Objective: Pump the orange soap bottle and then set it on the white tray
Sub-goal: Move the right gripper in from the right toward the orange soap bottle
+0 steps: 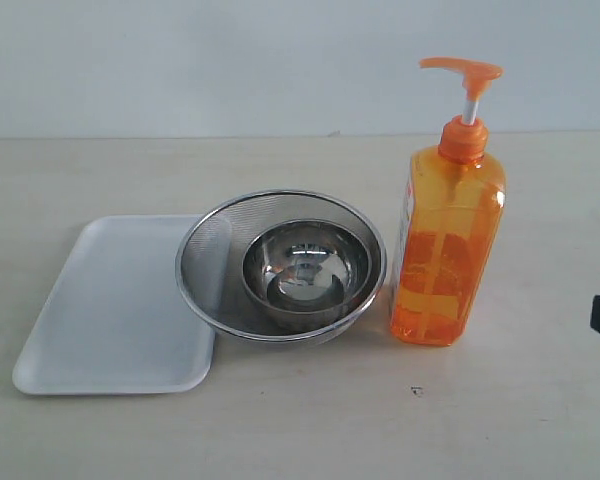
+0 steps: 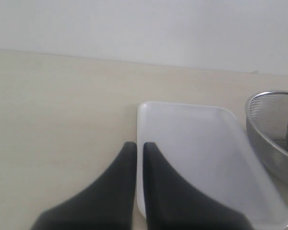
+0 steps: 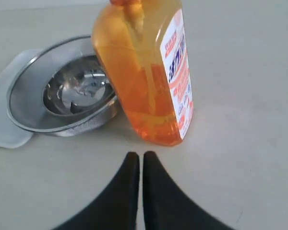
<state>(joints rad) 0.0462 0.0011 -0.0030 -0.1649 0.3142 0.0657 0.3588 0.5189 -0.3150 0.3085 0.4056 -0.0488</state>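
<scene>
Exterior cam: raised, mid-range, looking down at table (image 1: 280, 430). Left wrist cam: low, close by white tray (image 2: 201, 158), mesh strainer's (image 1: 206, 262) 9 o'clock. Right wrist cam: close on orange soap bottle (image 3: 144, 81), 3 o'clock. All share the strainer.

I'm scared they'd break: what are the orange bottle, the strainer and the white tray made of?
Orange soap bottle: glossy see-through plastic, apparently; liquid shows inside. Strainer: shiny metal, probably steel, with fine mesh. White tray: smooth, dull white, maybe plastic or foam; hard to tell.
</scene>
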